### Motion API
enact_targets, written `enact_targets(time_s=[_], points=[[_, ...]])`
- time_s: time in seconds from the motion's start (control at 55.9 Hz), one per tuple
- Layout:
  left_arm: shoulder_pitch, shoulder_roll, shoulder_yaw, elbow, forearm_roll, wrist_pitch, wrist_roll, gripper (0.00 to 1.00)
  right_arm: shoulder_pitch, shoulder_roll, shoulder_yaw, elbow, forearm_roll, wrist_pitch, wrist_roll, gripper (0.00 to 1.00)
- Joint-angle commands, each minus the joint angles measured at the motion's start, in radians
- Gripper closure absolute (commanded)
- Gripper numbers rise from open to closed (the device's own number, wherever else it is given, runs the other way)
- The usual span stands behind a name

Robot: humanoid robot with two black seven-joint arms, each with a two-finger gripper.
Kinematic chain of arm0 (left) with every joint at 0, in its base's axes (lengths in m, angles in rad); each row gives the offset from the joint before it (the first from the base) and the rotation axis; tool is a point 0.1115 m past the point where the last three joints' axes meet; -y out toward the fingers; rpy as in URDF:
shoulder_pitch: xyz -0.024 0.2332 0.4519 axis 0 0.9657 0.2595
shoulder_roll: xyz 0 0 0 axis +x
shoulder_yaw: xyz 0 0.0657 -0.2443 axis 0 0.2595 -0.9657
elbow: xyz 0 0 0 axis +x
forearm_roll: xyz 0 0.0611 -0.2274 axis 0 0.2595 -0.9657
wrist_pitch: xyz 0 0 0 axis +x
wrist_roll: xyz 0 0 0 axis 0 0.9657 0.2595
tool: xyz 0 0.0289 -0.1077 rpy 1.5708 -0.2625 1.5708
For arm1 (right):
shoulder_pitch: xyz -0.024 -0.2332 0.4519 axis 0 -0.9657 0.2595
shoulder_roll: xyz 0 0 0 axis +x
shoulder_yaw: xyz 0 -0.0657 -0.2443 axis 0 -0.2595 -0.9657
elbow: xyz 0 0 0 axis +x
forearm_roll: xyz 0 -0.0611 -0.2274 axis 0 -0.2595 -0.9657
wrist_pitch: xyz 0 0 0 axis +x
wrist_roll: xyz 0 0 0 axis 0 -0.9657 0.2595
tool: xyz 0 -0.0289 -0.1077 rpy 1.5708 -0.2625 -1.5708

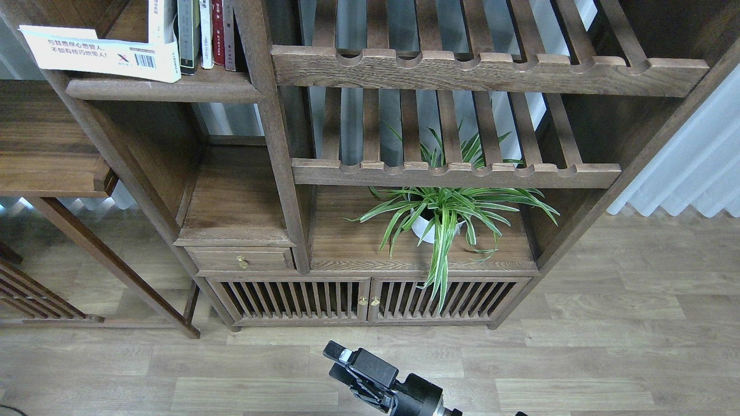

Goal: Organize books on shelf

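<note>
A large white book with a black Chinese title (98,52) lies flat on the dark-brown shelf (167,89) at the top left, its near end sticking out past the shelf's left front. Thin white, dark and red spines (202,32) stand upright to its right. The pale lavender-white book and the yellow-green book are out of view. My left gripper is out of view. My right gripper (341,358) hangs low at the bottom centre over the floor, far from the shelf, holding nothing; its fingers look dark and cannot be told apart.
Slatted racks with notched rails (457,69) fill the bookcase's right side. A potted spider plant (439,216) stands on the lower board. A small drawer (240,260) and slatted doors (364,300) are below. A wooden side table (46,156) stands at the left.
</note>
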Motion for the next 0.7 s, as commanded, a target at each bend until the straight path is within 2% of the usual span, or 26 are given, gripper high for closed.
enact_targets(time_s=[0.0, 0.161, 0.518, 0.679], points=[[-0.228, -0.083, 0.198, 0.021, 0.032, 0.0, 0.009, 0.96, 0.0, 0.0, 0.0, 0.0, -0.003, 0.0, -0.001, 0.0], [-0.449, -0.219, 0.357, 0.076, 0.04, 0.0, 0.01, 0.96, -0.006, 0.0, 0.001, 0.003, -0.005, 0.0, -0.001, 0.0], [-0.528, -0.347, 0.36, 0.187, 0.15, 0.0, 0.021, 0.97, -0.012, 0.0, 0.003, 0.009, -0.003, 0.0, 0.0, 0.0], [-0.551, -0.351, 0.357, 0.22, 0.197, 0.0, 0.041, 0.97, -0.011, 0.0, 0.004, 0.009, -0.003, 0.0, -0.001, 0.0]])
